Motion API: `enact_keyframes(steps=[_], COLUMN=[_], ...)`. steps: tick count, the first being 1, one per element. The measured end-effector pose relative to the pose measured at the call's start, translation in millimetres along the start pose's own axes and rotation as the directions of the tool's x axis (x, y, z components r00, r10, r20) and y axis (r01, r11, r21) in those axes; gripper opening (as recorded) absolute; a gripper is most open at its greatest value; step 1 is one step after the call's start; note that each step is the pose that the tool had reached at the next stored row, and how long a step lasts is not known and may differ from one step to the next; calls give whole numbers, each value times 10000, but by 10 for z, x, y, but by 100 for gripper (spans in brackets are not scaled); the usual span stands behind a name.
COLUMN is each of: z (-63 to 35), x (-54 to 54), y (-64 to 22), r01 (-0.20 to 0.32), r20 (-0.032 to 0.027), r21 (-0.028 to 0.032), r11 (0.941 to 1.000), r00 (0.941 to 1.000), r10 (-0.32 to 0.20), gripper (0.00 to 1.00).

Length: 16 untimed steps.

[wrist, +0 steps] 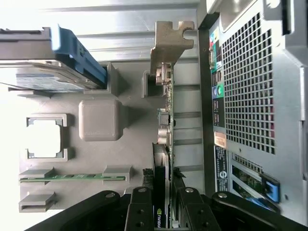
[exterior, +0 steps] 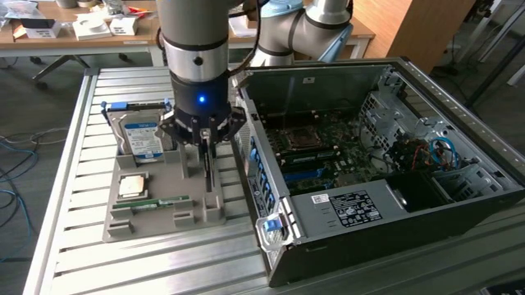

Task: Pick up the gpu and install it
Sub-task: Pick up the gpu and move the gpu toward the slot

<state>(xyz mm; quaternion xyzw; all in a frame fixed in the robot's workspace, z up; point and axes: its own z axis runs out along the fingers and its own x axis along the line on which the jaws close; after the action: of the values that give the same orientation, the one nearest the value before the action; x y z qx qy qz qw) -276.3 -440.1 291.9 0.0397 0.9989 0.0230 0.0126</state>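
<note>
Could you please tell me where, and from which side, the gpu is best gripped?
Probably by its long upper edge, coming straight down from above and pinching across its thin flat faces. The gpu is held upright in the gripper, lifted out of the grey holder's slots, and the metal bracket blocks one end.

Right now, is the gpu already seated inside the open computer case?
No, the gpu is held in the gripper above the gray holder tray, outside the computer case.
</note>
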Motion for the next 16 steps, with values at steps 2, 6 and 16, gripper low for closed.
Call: enact_keyframes(steps=[2,6,16], z=[-89,-268,-724], x=[-2,-7,-19], y=[4,13,34], r01=[0,0,0], r20=[-1,-1,0], r21=[0,0,0], r11=[10000,10000,10000], r00=[10000,10000,10000], r10=[0,0,0], gripper=[26,26,26])
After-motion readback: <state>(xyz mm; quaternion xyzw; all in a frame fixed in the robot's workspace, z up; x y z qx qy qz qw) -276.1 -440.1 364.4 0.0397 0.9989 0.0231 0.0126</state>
